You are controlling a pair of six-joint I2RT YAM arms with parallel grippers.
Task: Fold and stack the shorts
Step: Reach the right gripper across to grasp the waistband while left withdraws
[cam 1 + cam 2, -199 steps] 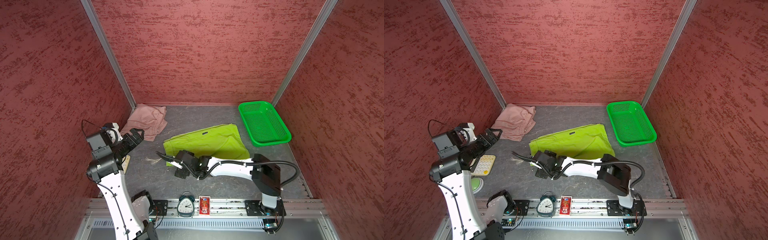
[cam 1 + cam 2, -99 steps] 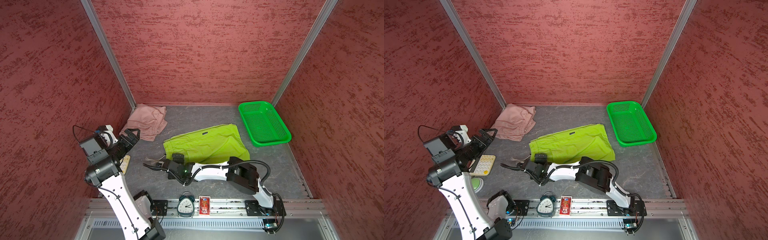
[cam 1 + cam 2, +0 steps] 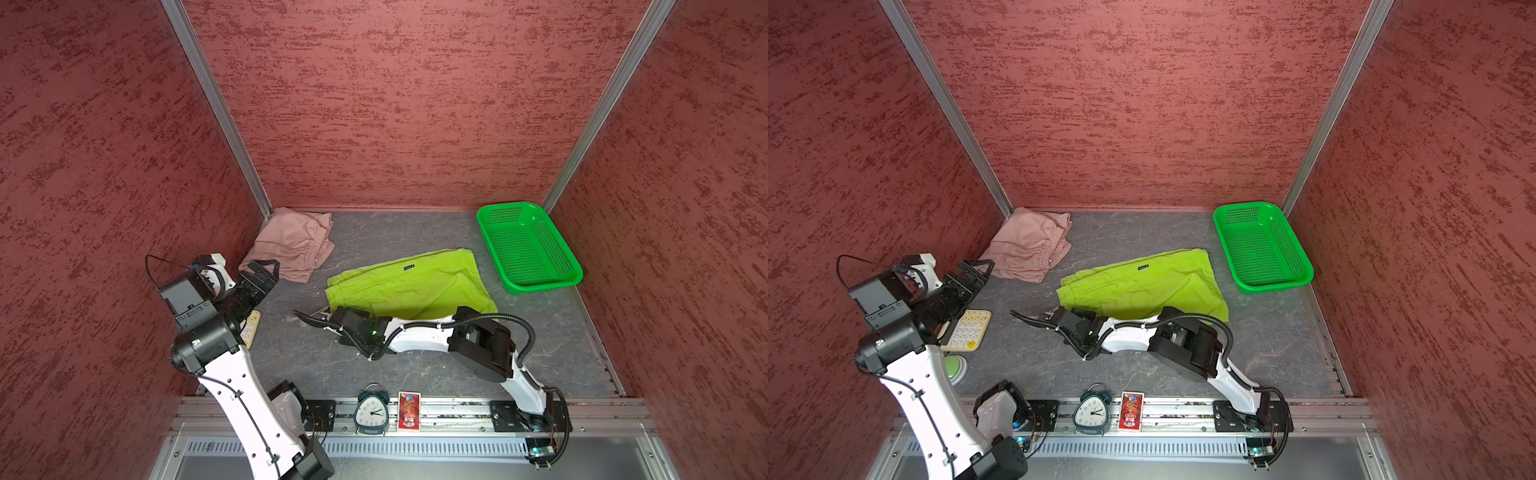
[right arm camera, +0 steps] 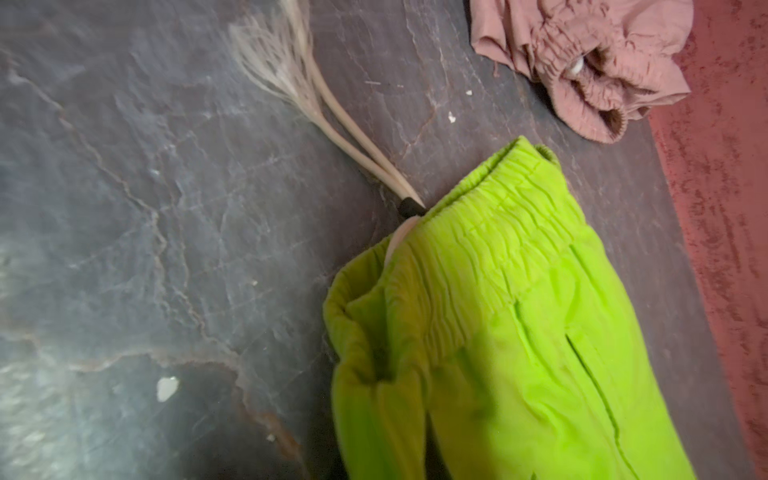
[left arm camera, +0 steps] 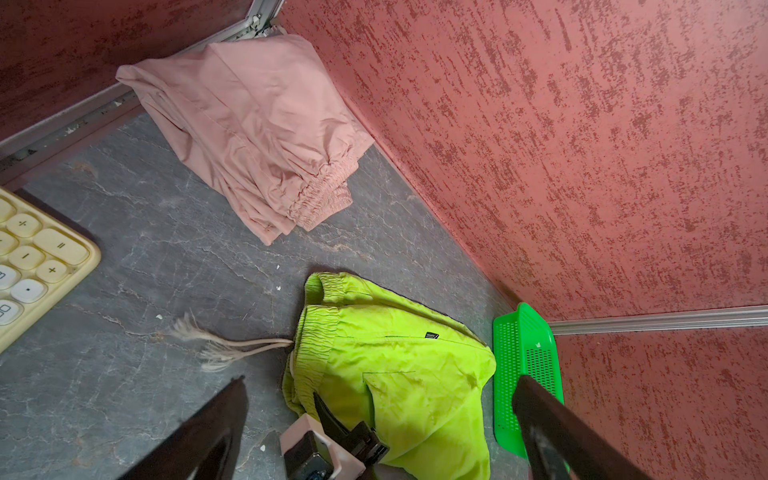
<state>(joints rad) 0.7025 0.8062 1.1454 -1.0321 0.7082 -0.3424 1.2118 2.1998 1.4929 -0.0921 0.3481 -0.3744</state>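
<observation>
- Left gripper (image 3: 266, 270): jaws wide, empty, still raised over table's left edge, pointing inward across table.
- Pink shorts (image 3: 293, 243): loosely folded bundle in far left corner, unmoved.
- Right gripper (image 3: 333, 316): open a second ago, now closed at near waistband corner of lime green shorts (image 3: 415, 282), mid-table. Seems to pinch fabric; contact itself hidden.
- Drawstring (image 5: 232, 345): trails left across table.
- Meaning: grasp likely made, fold of green pair next, stacking pending.
- Basket (image 3: 540, 286): far right corner, untouched.
</observation>
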